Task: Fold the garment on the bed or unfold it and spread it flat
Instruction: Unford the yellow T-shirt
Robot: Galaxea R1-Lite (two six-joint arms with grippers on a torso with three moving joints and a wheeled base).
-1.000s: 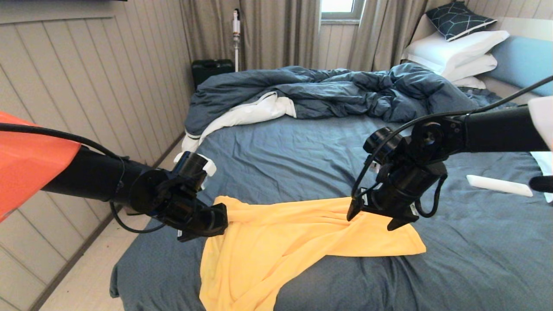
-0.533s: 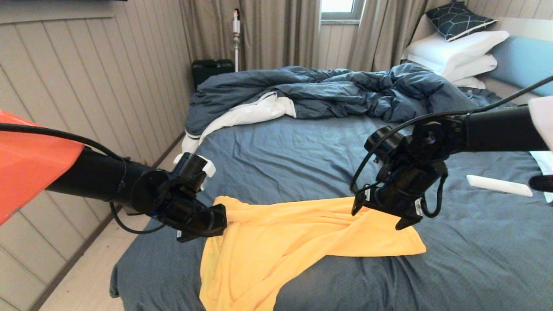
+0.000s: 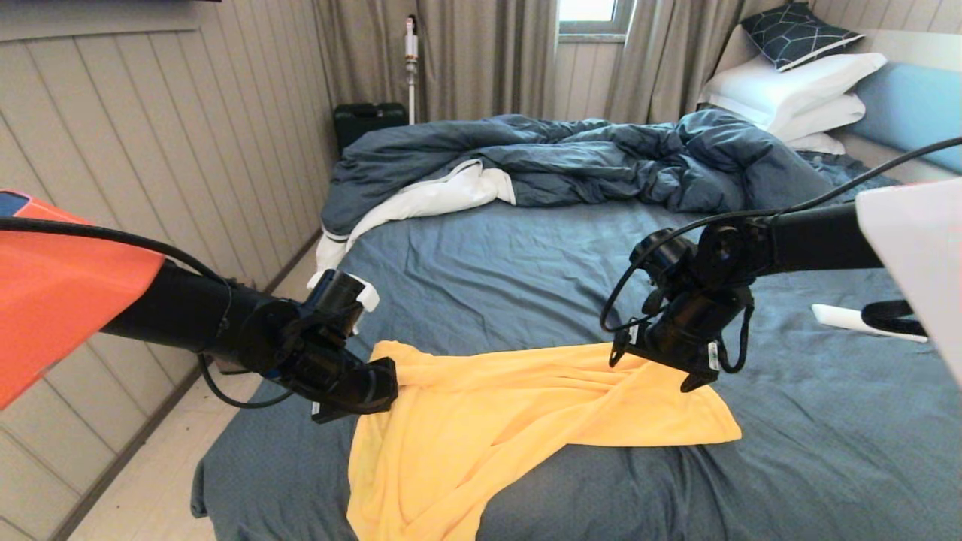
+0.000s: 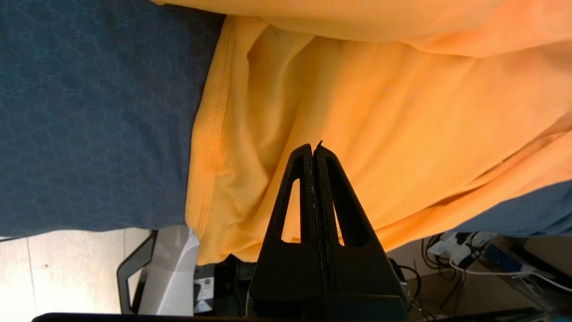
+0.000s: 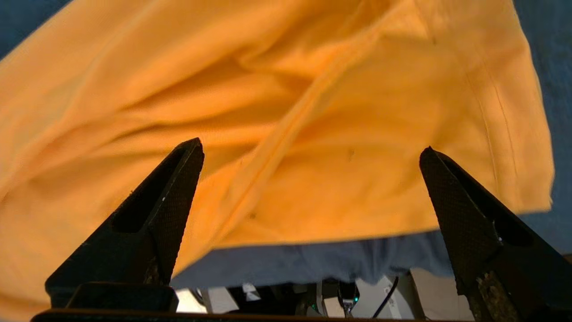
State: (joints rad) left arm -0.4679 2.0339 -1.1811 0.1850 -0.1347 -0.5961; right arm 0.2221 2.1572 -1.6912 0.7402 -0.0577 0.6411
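Observation:
The garment (image 3: 526, 413), a yellow T-shirt, lies rumpled near the front edge of the bed (image 3: 526, 270), one part hanging over that edge. My left gripper (image 3: 387, 385) is shut at the shirt's left corner and touches the fabric. In the left wrist view the left gripper (image 4: 313, 147) has its jaws pressed together, the garment (image 4: 402, 112) lying behind them and no cloth seen between them. My right gripper (image 3: 652, 372) is open just above the shirt's right part. In the right wrist view the right gripper (image 5: 310, 146) is spread wide over the garment (image 5: 313, 112), holding nothing.
A rumpled dark blue duvet (image 3: 586, 161) with a white underside (image 3: 428, 199) fills the far part of the bed. White pillows (image 3: 797, 86) are stacked at the far right. A white oblong object (image 3: 849, 319) lies on the sheet at right. The panelled wall (image 3: 150, 150) and the floor are at left.
My right gripper has come down a little toward the shirt and drawn slightly back, its fingers a touch wider. The left gripper and the shirt have barely moved.

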